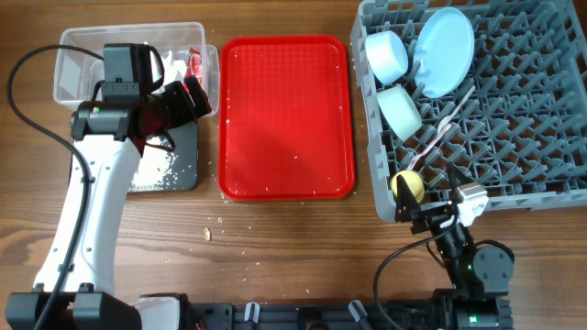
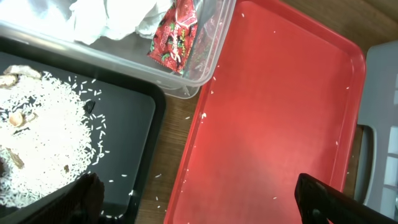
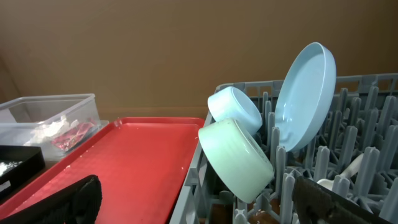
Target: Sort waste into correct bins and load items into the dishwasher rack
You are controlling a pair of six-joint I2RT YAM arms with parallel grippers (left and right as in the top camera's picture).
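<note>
1. Left claw (image 2: 199, 202): fingers spread wide, nothing between them. It hangs over the spot where the black tray (image 2: 124, 118), the clear tub (image 2: 205, 68) and the red tray (image 2: 280, 112) come close together.
2. Right claw (image 3: 199, 199): fingers likewise set well apart, gripping nothing. Seen from overhead, it sits at the near-left corner of the grey rack (image 1: 532, 119), just beside the yellow cup (image 1: 408, 187).
3. Clear tub: holds crumpled white tissue (image 2: 112, 18) and the red printed wrapper (image 2: 174, 37), which rests against the tub's right wall.
4. Black tray: lies directly in front of the tub, edges touching or nearly so. It carries a spread of white grains mixed with a few brown food scraps (image 2: 15, 118).
5. Red tray: flat on the wooden table (image 1: 275, 247) between the bins and the rack, with only scattered grains on it. A few crumbs (image 1: 207, 234) lie on the table in front of it.
6. Rack, left side: the pale blue plate (image 3: 305, 93) stands on edge among the pegs, tilted. Two bowls are tipped on their sides just left of it, the blue one (image 3: 235, 109) behind and the mint one (image 3: 239, 158) in front.
7. White plastic cutlery (image 1: 447, 121) lies across the pegs between the bowls and the cup; fork and spoon cannot be told apart.
8. Yellow cup: inside the rack at its near-left corner.
</note>
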